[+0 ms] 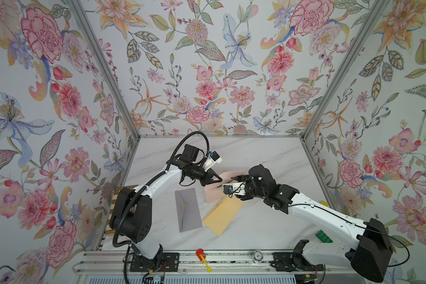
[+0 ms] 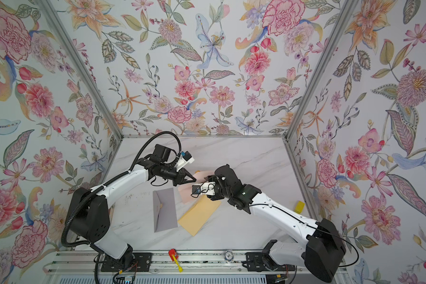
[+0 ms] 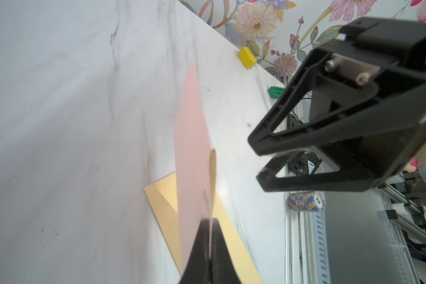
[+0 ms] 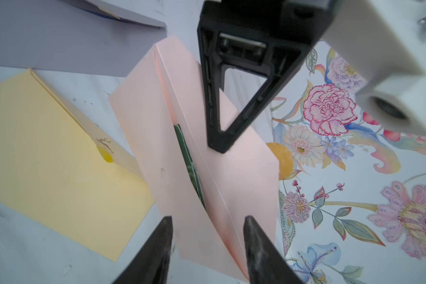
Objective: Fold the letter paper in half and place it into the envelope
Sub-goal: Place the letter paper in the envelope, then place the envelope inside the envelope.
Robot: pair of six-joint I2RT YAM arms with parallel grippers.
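The pink envelope (image 1: 210, 194) hangs clear of the tabletop (image 1: 256, 152), above its middle and a little toward the far edge. It is tilted and partly blurred in both top views. In the right wrist view its layers part along a slit where a dark green patterned sheet (image 4: 190, 162) shows, and a round orange seal (image 4: 282, 159) peeks from behind one edge. Whether that sheet is the letter paper I cannot tell.

The left claw (image 3: 210, 226) is clenched on one edge of this envelope; the left wrist view shows the two fingertips (image 3: 199, 236) pressed together with the pink sheet between them. The right claw (image 4: 208, 218) faces it from the other side, released, its fingers (image 4: 162, 241) standing apart with the envelope's edge running down between them. Whether they touch the envelope cannot be told.

Below the pink envelope, a yellow envelope (image 1: 223, 216) lies flat near the middle of the tabletop, toward the near edge and skewed to it, with a gold deer mark (image 4: 105, 142) on its flap. Just beside it, on the side toward the left edge, lies a grey envelope (image 1: 188, 209) with a small gold seal on its flap.

A yellow block (image 3: 247, 57) sits by the right edge, and a green block (image 1: 324, 237) sits near the near right corner. A stack of poker chips (image 3: 306, 201) stands on the rail past the near edge.
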